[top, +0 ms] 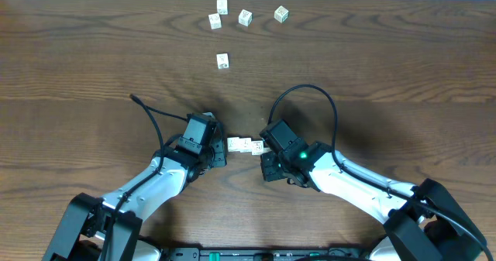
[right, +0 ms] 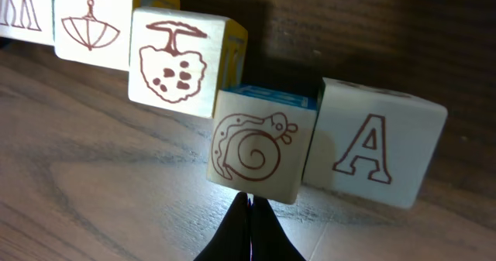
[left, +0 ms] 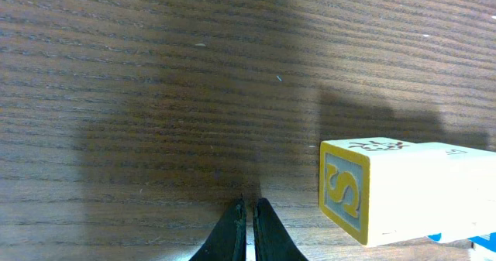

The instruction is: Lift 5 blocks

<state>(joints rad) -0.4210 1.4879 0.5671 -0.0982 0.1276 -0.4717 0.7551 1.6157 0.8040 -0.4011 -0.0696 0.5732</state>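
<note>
— Closest to the lens, spotting the left gripper (left: 249, 207): noticing both fingers pressed flat together, with nothing between them.

— Agreeing. Seeing a block with a yellow-framed S (left: 346, 193) just right of those fingers, not touching them in that view.

— Looking down from above: finding the row of blocks (top: 245, 145) stretching between the two grippers, near the front of the table (top: 77, 67). Reading the left tip as just short of the row's left end.

— Counting five faces through the right wrist camera: an M, an umbrella, a tree, a snail, an A. Noticing the snail block (right: 260, 145) sitting out of line, overlapping both neighbours.

— Checking the right gripper (right: 249, 205): finding it fully closed too, empty, pointing straight at the snail block's lower edge.

— Failing to tell resting on the wood from hanging clear of it, as far as the row goes.

— Finishing farther back: noting five loose blocks (top: 245, 17) near the far edge, four clustering and one lying nearer, all well apart from both arms.
</note>
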